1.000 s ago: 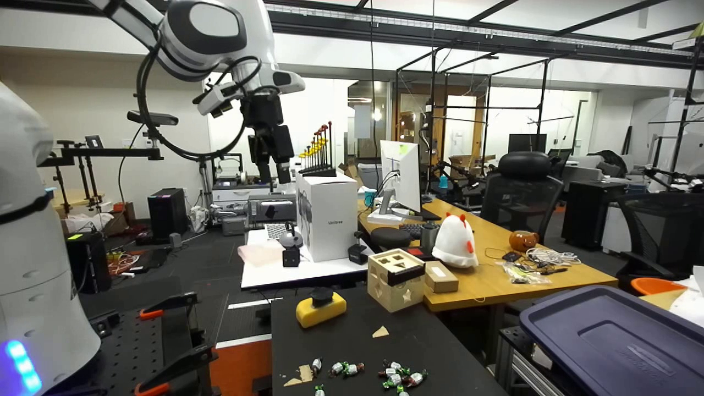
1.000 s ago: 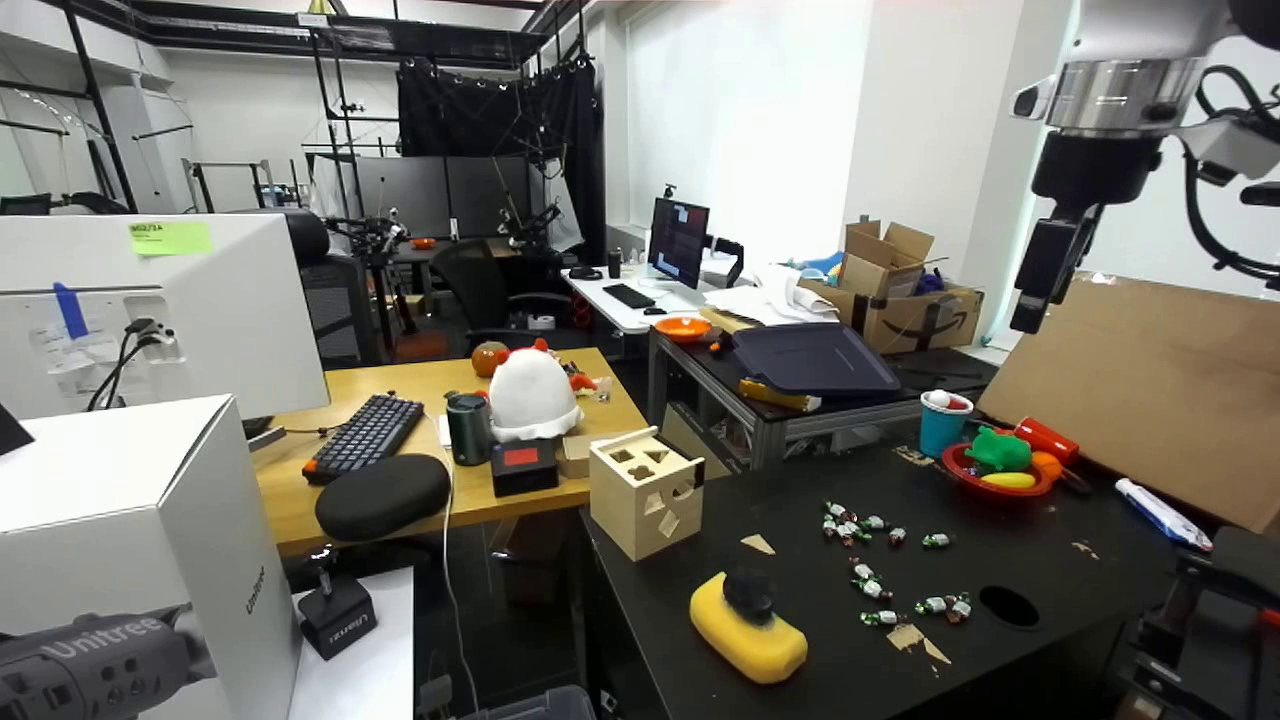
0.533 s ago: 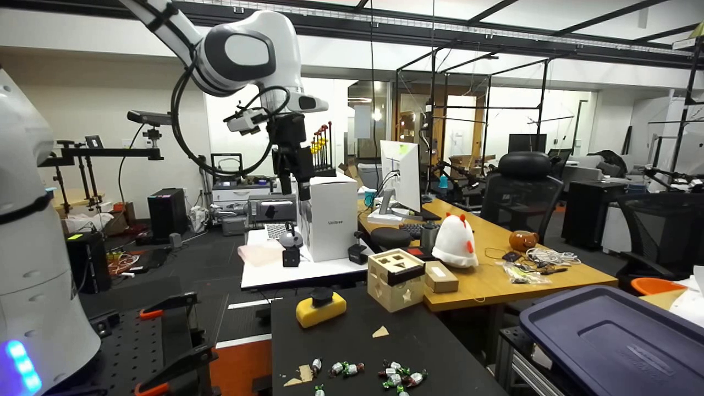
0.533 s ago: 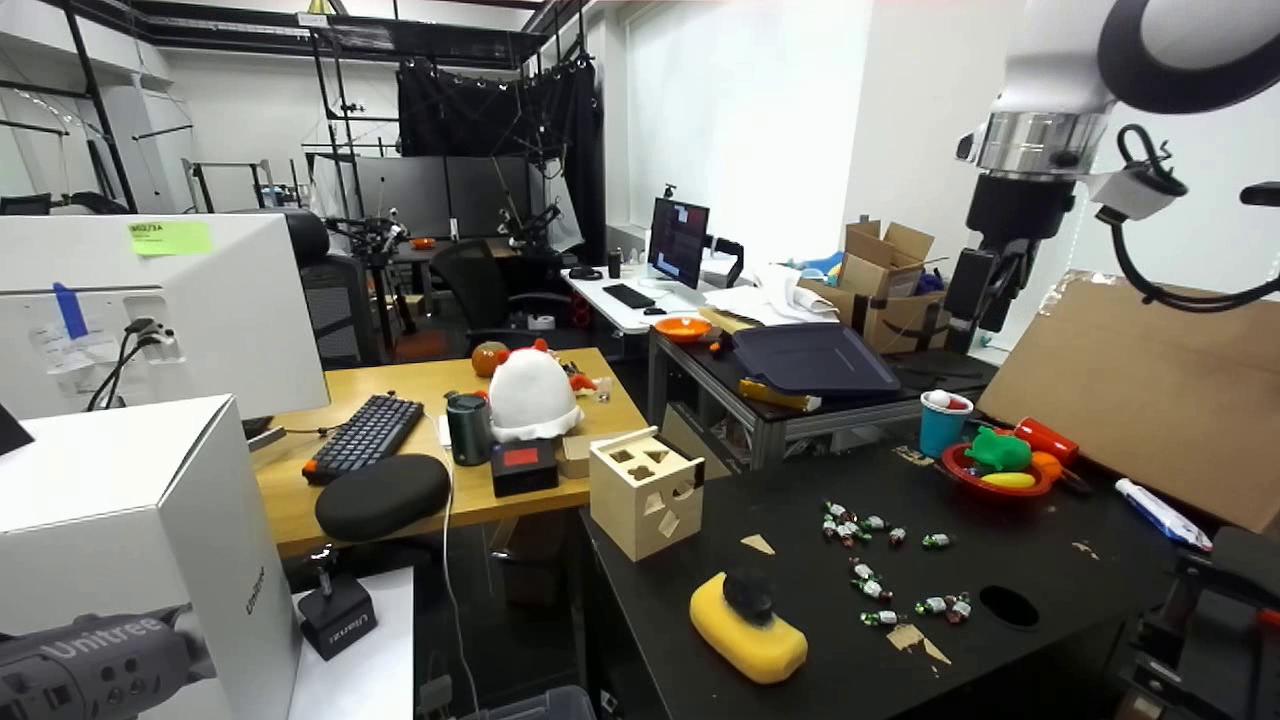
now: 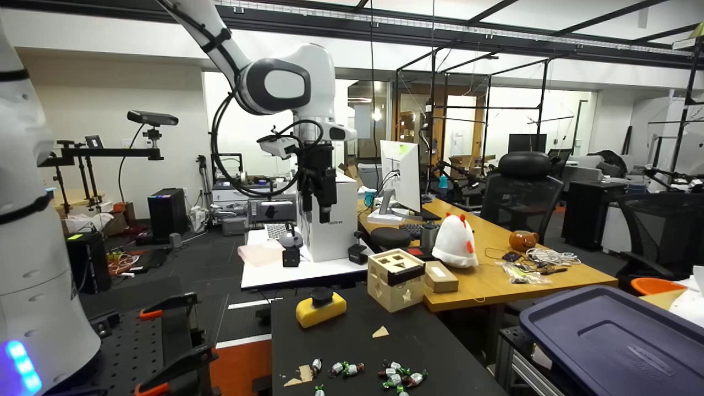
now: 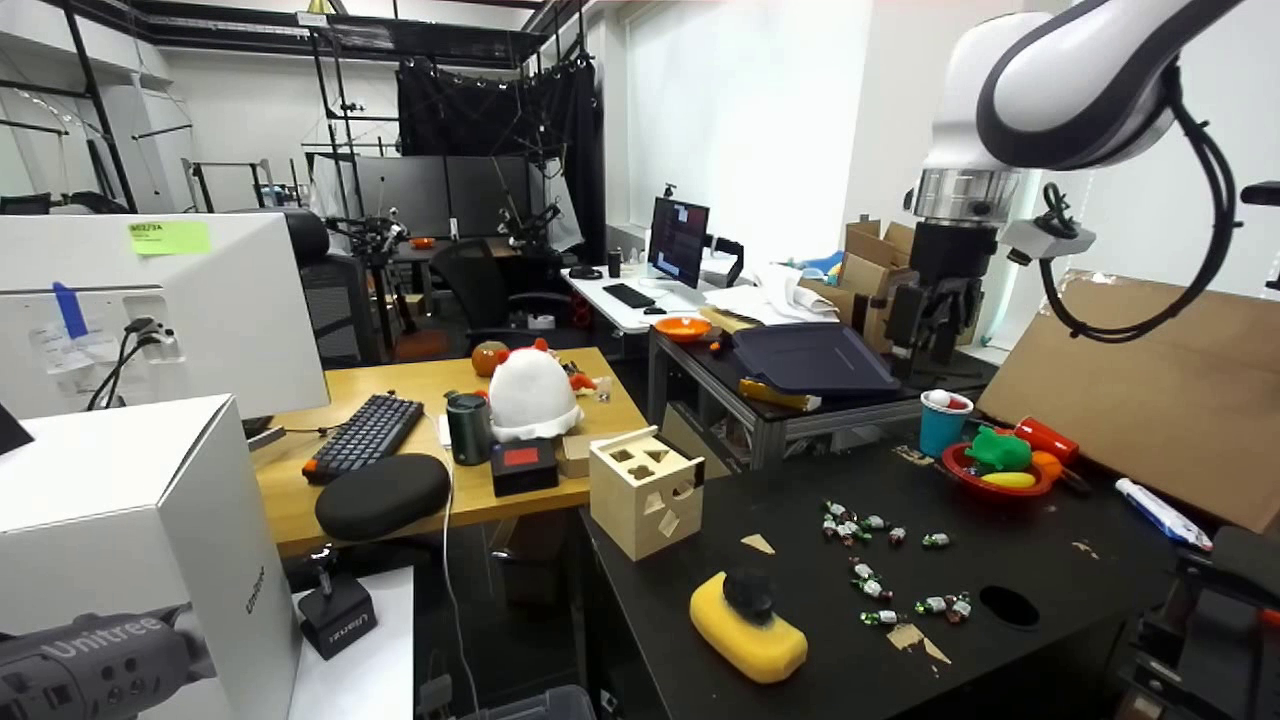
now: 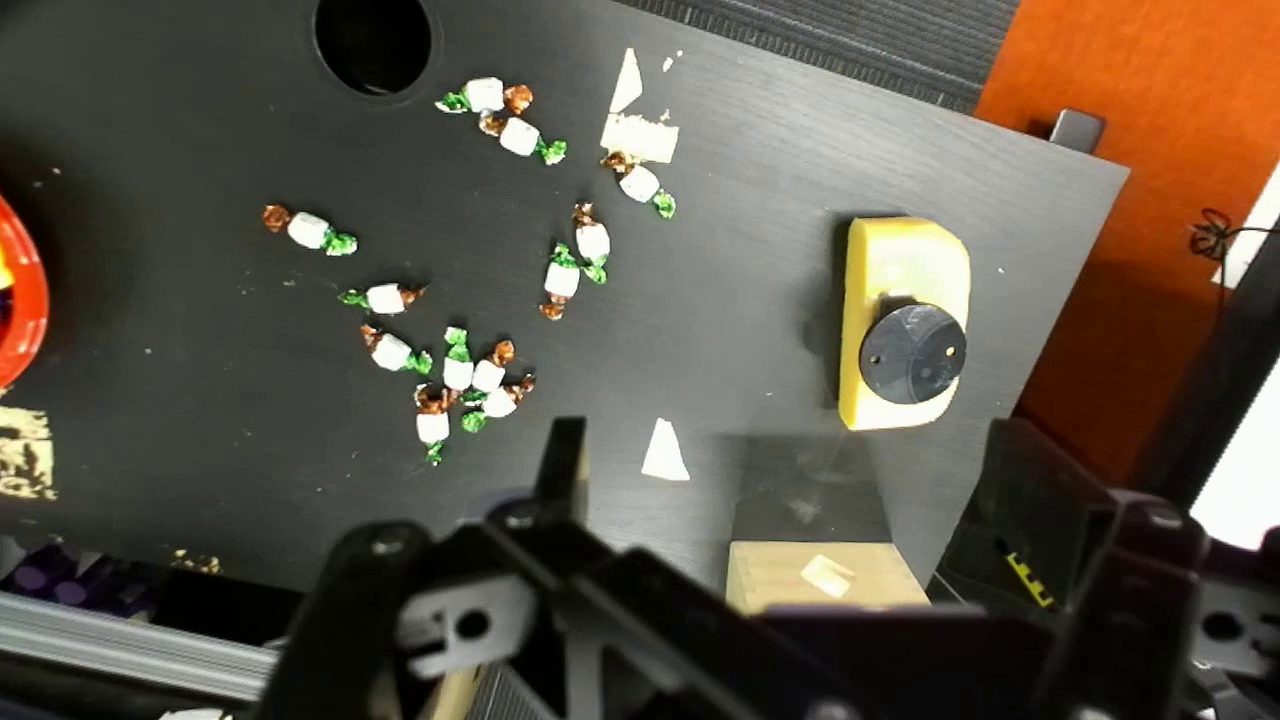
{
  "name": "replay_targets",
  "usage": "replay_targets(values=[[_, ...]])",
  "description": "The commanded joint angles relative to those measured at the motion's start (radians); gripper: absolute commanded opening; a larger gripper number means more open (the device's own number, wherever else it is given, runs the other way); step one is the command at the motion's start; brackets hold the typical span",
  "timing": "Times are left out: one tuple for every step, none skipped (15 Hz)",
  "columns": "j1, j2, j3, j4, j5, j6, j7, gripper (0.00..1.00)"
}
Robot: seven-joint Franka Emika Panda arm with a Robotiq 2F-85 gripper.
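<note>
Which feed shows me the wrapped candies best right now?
The wrist view: it looks almost straight down on the candies, showing them largest and clear of the fingers. Both exterior views show them too, smaller and at a slant; in an exterior view the picture's bottom edge cuts off some candies.

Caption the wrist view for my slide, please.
Open black gripper overlooking multicoloured wrapped candies, yellow oblong block and pale wooden box.

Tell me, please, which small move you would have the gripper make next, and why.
I would probably shift the gripper a little sideways, towards the black knob on the yellow block: its fingertips stand apart with nothing gripped, and in the wrist view the knob lies nearer one of them than the other.
</note>
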Motion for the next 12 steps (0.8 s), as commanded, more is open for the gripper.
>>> replay_targets(values=[[-0.006,0.120,0.002,0.086,0.083,0.002,-0.049,1.00],[-0.009,0.149,0.006,0.103,0.096,0.003,-0.053,1.00],[-0.013,0.173,0.008,0.119,0.096,0.005,-0.052,1.00],[-0.017,0.198,0.010,0.137,0.114,0.001,-0.067,1.00],[-0.020,0.222,0.011,0.153,0.111,0.002,-0.063,1.00],[-0.023,0.247,0.013,0.173,0.117,-0.002,-0.064,1.00],[-0.027,0.271,0.015,0.192,0.114,-0.005,-0.059,1.00],[-0.033,0.299,0.017,0.215,0.120,-0.007,-0.055,1.00],[-0.038,0.324,0.020,0.237,0.126,-0.013,-0.051,1.00],[-0.039,0.356,0.020,0.261,0.121,-0.010,-0.035,1.00],[-0.039,0.380,0.018,0.280,0.109,-0.006,-0.021,1.00],[-0.038,0.407,0.014,0.299,0.091,0.006,-0.004,1.00]])
